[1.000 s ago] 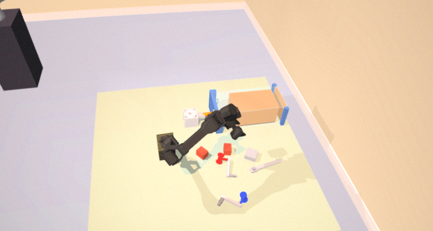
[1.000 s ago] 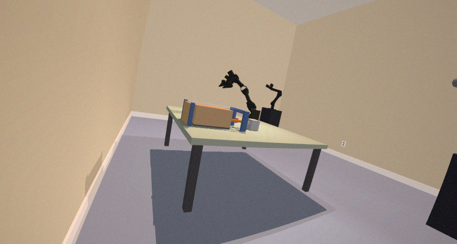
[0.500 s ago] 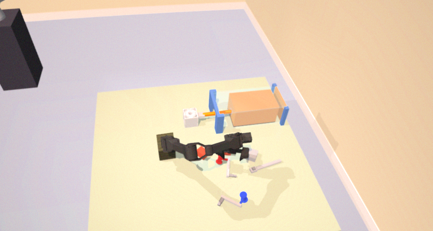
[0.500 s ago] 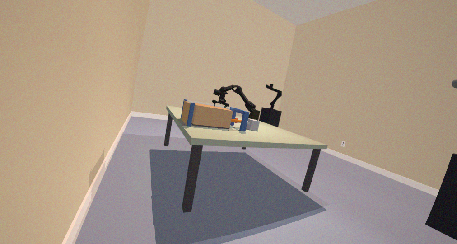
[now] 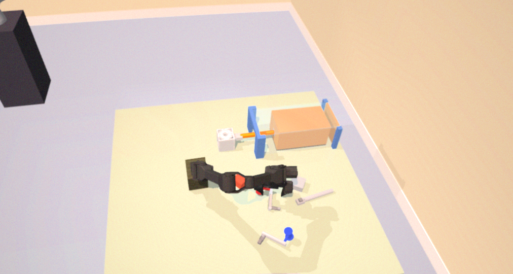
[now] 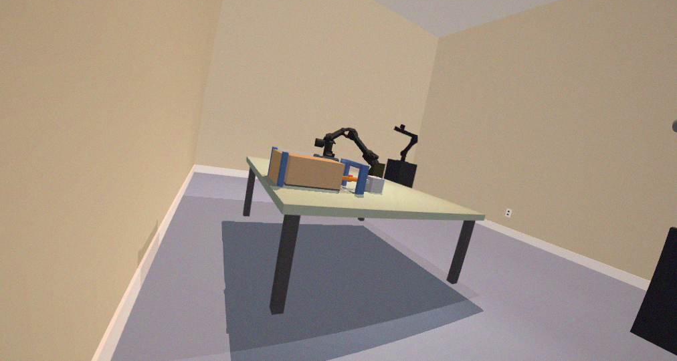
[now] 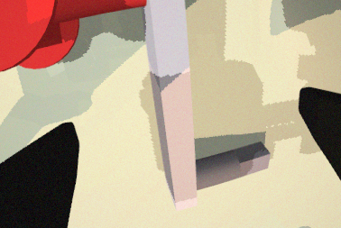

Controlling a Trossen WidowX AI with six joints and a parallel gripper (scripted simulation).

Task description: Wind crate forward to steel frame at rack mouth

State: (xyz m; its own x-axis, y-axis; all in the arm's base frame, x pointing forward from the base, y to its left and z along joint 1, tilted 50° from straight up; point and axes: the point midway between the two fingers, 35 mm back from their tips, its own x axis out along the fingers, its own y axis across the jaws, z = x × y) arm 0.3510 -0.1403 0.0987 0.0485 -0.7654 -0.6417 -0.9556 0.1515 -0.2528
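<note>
Well, pincer (image 5: 289, 191) (image 7: 192, 115) open above red-knobbed crank (image 5: 270, 200) (image 7: 173, 107); crate (image 5: 300, 128) (image 6: 313, 171) flat.

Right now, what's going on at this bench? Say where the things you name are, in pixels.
The robot's open gripper (image 5: 291, 180) hovers above the cranked handle with the red knob (image 5: 270, 199) (image 7: 173, 103), holding nothing. The crate (image 5: 299, 128) (image 6: 312, 171) sits flat, its orange strap (image 5: 247, 134) (image 6: 349, 178) running to the winch (image 5: 226, 144) (image 6: 374, 184). A gap remains before the blue frame (image 5: 259, 148) (image 6: 364, 181), and no handle is in the winch.

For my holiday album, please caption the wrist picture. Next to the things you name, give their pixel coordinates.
Open gripper (image 7: 192, 115) above a pale bent bar (image 7: 173, 121), red knob (image 7: 27, 22) alongside.
</note>
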